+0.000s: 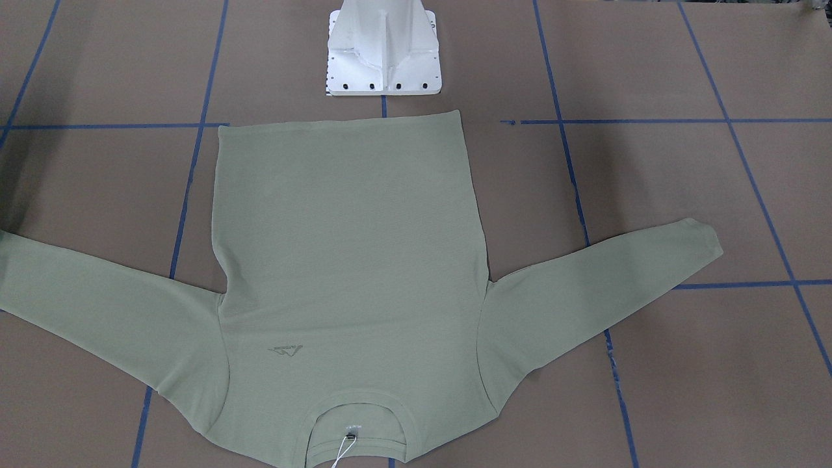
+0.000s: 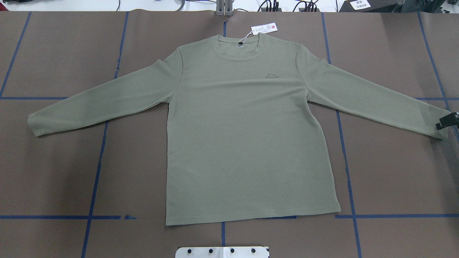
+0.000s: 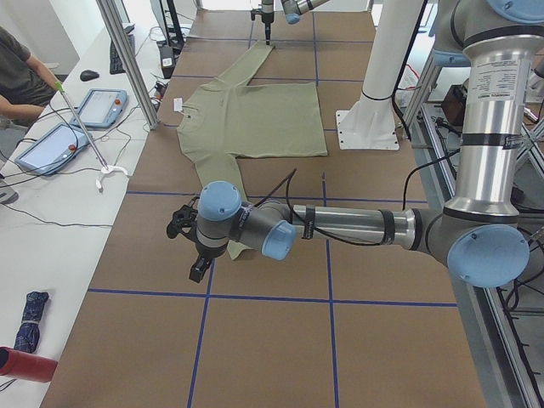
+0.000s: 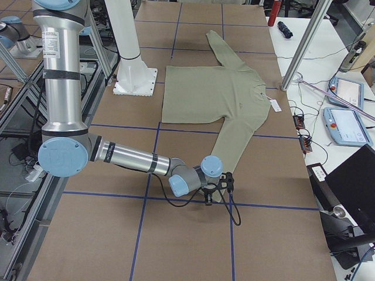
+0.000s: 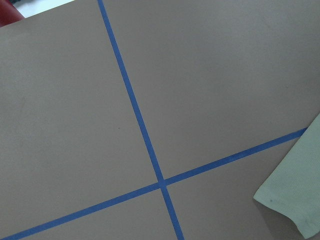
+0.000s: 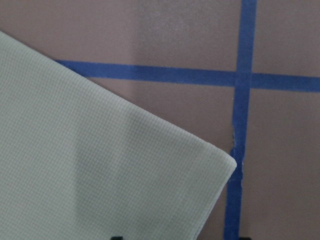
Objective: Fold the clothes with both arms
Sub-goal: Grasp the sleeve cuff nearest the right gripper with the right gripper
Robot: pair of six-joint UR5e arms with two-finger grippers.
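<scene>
- Sage-green shirt lies flat and face-up, dead centre of the overhead view. The collar is at the top, the hem is at the bottom and both sleeves are spread wide.
- White hang tag sits just above the collar on its string, and the small logo is on the chest.
- Right sleeve cuff fills the lower left of the right wrist view, its corner touching a blue tape line.
- Right gripper pokes in at the right edge of the overhead view, right over that cuff. Two dark tips show well separated at the bottom of the wrist view, so the jaws are apart.
- Left gripper hangs high beside the other cuff. Its jaws stand wide open.
- Brown counter is gridded in blue tape, with the white pedestal just past the hem.
</scene>
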